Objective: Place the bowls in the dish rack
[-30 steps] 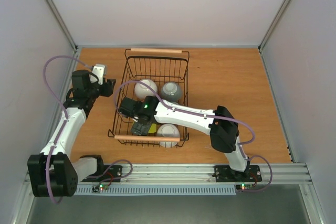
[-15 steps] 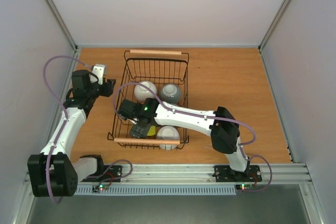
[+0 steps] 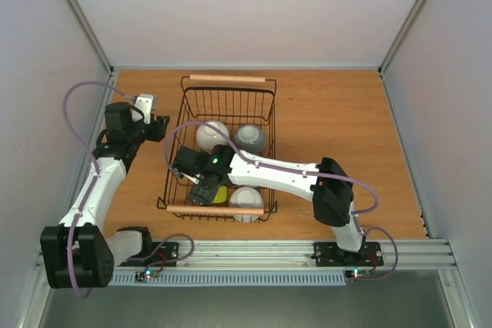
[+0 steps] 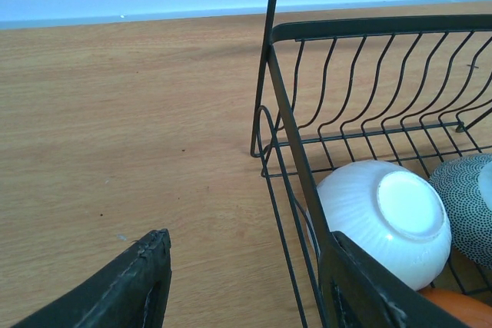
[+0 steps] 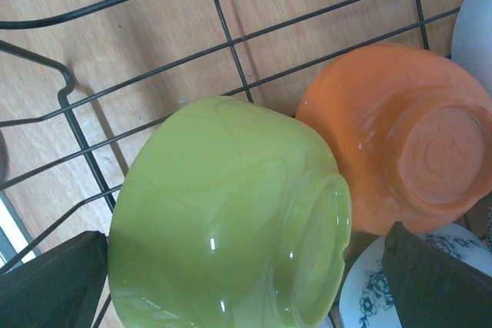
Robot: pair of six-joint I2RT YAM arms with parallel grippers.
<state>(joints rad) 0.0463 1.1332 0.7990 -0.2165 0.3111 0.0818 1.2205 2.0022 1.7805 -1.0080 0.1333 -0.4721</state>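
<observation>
Bowls, five counted, all inside the dish rack [image 3: 229, 102], which stands on the table [image 3: 338, 113] left of centre. The lime green bowl [image 5: 223, 220] lies tipped on its side on the wire floor at the near left corner, its foot turned toward the orange bowl [image 5: 400, 140], which sits foot-up just beside it, the two touching or nearly so. The patterned bowl [image 5: 361, 297] sits at the near right corner of the rack. The white ribbed bowl [image 4: 384, 217] and the grey speckled bowl [image 4: 465, 190] sit foot-up side by side across the middle of the rack. No bowl shows outside the rack in the overhead view, so loading looks all but complete, and what is left seems to be letting the green one go and lifting away. The right gripper [image 3: 204, 188] is down inside the rack with its jaws spread wide either side of the green bowl. A gap shows at the foot side, and whether the other finger presses the bowl I cannot tell. The left gripper [image 4: 246, 286] has its jaws apart and holds nothing, just beside the rack's left rim. Edges: wire floor and left wall are close round the right gripper, the near wooden handle [image 3: 215, 210] lies just beside it, and bowls crowd its far side. Open room: straight up out of the rack, the bare wire strip below the far wooden handle [image 3: 227, 78], and the wood right of the rack. The left arm runs near the side wall [image 3: 46, 74].
</observation>
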